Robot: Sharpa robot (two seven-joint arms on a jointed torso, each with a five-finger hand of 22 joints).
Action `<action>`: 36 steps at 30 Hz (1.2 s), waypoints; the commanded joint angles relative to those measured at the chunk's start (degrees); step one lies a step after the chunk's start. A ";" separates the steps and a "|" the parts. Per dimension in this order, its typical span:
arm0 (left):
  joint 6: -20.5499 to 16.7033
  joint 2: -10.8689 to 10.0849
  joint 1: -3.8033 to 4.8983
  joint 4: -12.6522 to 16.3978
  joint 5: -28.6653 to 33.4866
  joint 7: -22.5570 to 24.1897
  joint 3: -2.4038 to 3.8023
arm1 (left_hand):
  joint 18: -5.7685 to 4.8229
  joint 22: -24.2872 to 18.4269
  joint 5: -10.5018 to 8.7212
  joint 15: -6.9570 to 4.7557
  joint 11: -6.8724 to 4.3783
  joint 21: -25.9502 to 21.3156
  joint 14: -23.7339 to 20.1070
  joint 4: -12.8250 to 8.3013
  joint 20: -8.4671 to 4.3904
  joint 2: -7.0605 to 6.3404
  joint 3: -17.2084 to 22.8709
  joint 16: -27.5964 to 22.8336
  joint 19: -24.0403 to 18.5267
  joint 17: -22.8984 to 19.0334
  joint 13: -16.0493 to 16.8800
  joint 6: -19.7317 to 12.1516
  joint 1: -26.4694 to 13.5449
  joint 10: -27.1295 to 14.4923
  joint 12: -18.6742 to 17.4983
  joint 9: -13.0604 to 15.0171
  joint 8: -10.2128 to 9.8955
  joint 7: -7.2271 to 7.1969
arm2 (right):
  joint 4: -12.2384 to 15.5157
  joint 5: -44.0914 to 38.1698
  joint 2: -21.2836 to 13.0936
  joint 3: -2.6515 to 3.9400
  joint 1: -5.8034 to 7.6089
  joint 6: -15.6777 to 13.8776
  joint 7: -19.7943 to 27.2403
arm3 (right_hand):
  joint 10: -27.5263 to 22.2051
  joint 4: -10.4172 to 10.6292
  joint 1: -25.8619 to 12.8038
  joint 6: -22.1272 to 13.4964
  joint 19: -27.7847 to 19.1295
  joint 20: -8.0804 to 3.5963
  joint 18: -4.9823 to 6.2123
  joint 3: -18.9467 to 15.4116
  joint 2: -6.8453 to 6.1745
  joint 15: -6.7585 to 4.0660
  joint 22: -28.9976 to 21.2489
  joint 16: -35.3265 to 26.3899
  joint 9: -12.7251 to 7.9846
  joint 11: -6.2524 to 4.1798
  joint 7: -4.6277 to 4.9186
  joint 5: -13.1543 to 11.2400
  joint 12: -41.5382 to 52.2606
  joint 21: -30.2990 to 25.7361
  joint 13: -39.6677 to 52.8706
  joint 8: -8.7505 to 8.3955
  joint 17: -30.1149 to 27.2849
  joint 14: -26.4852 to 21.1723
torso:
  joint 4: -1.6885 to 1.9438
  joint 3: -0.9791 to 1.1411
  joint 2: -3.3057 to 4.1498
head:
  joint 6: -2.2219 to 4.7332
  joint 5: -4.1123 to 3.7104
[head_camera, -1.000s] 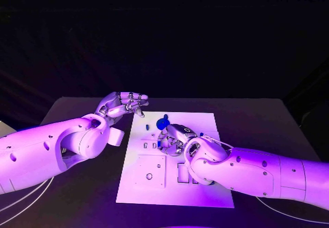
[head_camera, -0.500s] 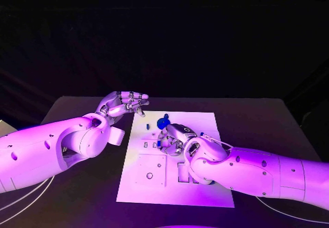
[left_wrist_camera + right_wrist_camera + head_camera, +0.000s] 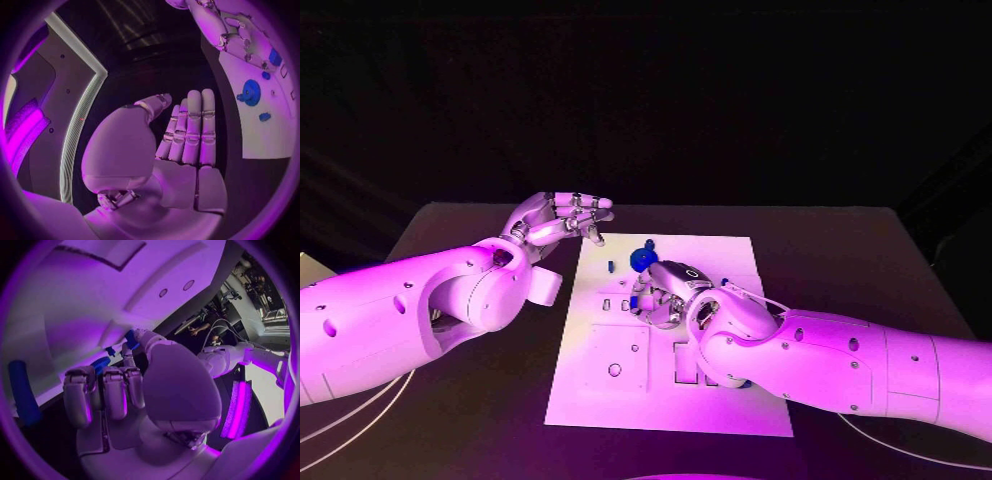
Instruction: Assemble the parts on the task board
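Across the middle of the black table (image 3: pixel 848 240) lies the white task board (image 3: pixel 733 255), a long plate with cut-out slots and small holes. Over its centre the right hand (image 3: pixel 668 293) is held low above the board, fingers curled down; the right wrist view shows a small blue part (image 3: pixel 131 338) pinched at the fingertips (image 3: pixel 139 334) against the white surface. At the board's far left corner the left hand (image 3: pixel 560 220) hovers above the table, holding nothing, fingers straight and side by side with the thumb standing off from them. Just beyond the right hand a round blue part (image 3: pixel 642 260) sits on the board, with a smaller blue piece (image 3: pixel 648 244) a little farther back.
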 commanded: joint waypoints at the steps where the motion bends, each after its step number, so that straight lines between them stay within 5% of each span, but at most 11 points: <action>1: 0.98 0.09 0.08 0.07 -0.19 0.21 0.04 | 0.72 0.12 -0.20 -0.03 0.14 0.27 -0.31 -0.08 0.20 0.16 0.37 0.20 -0.45 -0.07 -0.04 0.26 0.25 0.41 -0.07 0.08 0.19 0.06 | -0.04 -0.73 0.09 -0.08 -0.13 1.48 0.14 | 3.50 0.24 -0.27 -0.72 6.00 0.30 -0.82 -0.20 -0.64 0.45 15.07 0.19 -0.12 0.42 0.07 -0.43 -0.35 0.25 12.64 -0.24 15.08 6.08 | 0.04 0.02 0.02 | -0.07 0.06; 17: 0.87 0.09 0.09 0.01 -0.19 0.00 0.04 | 0.71 0.24 -0.20 0.01 0.22 0.46 -0.34 -0.09 0.22 0.10 0.37 0.23 -0.61 -0.13 -0.08 0.11 0.10 0.27 -0.15 0.05 0.11 0.16 | -0.18 -0.75 0.35 -0.15 -0.12 0.80 0.29 | 1.62 0.77 -1.40 -2.77 6.00 1.17 -0.82 -2.02 -2.52 1.34 15.07 0.19 -0.79 1.26 0.97 -2.22 -2.51 0.25 10.94 -1.27 15.08 6.08 | 0.00 0.03 0.03 | -0.13 -0.02; 21: 0.86 0.10 0.09 0.00 -0.19 -0.04 0.04 | 0.71 0.28 -0.19 0.04 0.24 0.52 -0.35 -0.09 0.24 0.10 0.39 0.23 -0.67 -0.15 -0.09 0.04 0.06 0.21 -0.18 0.03 0.07 0.20 | -0.15 -0.75 0.38 -0.17 -0.12 0.11 0.59 | -0.27 2.23 -1.90 -4.26 6.00 1.66 -0.82 -5.95 -2.69 1.78 15.07 0.19 -1.23 1.67 1.34 -7.73 -4.73 0.25 9.15 -1.77 15.08 6.08 | 0.00 0.01 0.02 | -0.11 -0.04; 25: 0.87 0.10 0.09 -0.03 -0.19 -0.09 0.04 | 0.71 0.28 -0.19 0.04 0.24 0.52 -0.35 -0.09 0.24 0.10 0.39 0.23 -0.67 -0.15 -0.09 0.04 0.06 0.21 -0.18 0.03 0.07 0.20 | 0.01 -0.77 0.33 -0.17 -0.12 -1.05 0.83 | -1.11 4.38 -0.17 -5.62 6.00 1.97 -0.82 -13.62 -1.38 2.07 15.07 0.19 -1.86 2.02 1.72 -11.22 -5.70 0.25 8.23 -2.00 15.08 6.08 | 0.00 0.03 0.04 | -0.09 -0.06; 36: 2.06 0.10 0.09 -0.76 -2.31 -2.95 0.04 | 0.80 0.64 -0.32 -0.03 0.01 1.23 0.69 0.35 0.42 -0.22 -0.19 1.40 -0.82 0.06 0.31 -0.57 -1.15 1.16 0.50 -0.08 -0.22 0.00 | 4.68 -1.04 -3.90 0.19 0.39 -5.37 2.77 | -1.36 4.53 0.71 -7.33 6.00 2.30 -0.82 -17.41 -1.25 2.48 15.07 0.19 -2.65 2.52 2.30 -11.12 -5.87 0.25 7.96 -2.86 15.08 6.08 | -0.19 0.06 -0.17 | -0.03 0.41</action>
